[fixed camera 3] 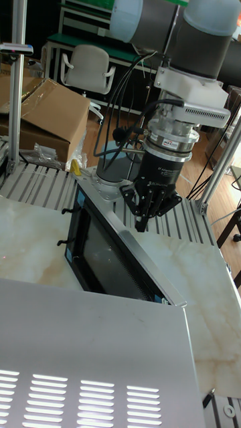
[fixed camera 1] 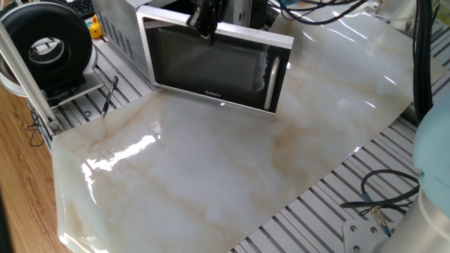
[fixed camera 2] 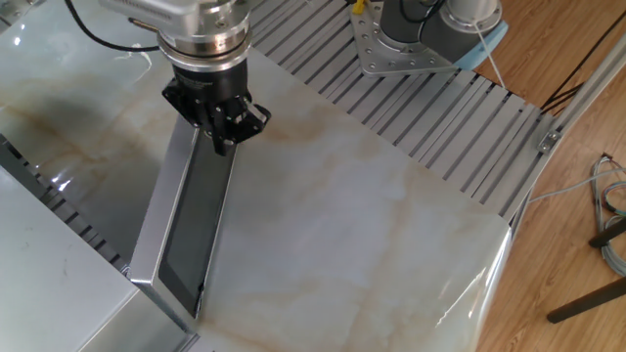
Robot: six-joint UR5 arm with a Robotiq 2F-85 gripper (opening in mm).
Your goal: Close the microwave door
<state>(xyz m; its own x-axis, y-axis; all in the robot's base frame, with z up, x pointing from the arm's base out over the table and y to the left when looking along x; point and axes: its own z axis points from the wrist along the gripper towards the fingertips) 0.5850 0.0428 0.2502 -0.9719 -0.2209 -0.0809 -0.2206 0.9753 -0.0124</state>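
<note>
The microwave door [fixed camera 1: 211, 67] stands ajar, swung out from the front of the microwave [fixed camera 3: 94, 354], hinged at the end nearest the round black fan [fixed camera 1: 48, 46]. The gripper [fixed camera 2: 223, 132] sits at the door's top edge, near the middle of its length, fingertips drawn together and holding nothing.
</note>
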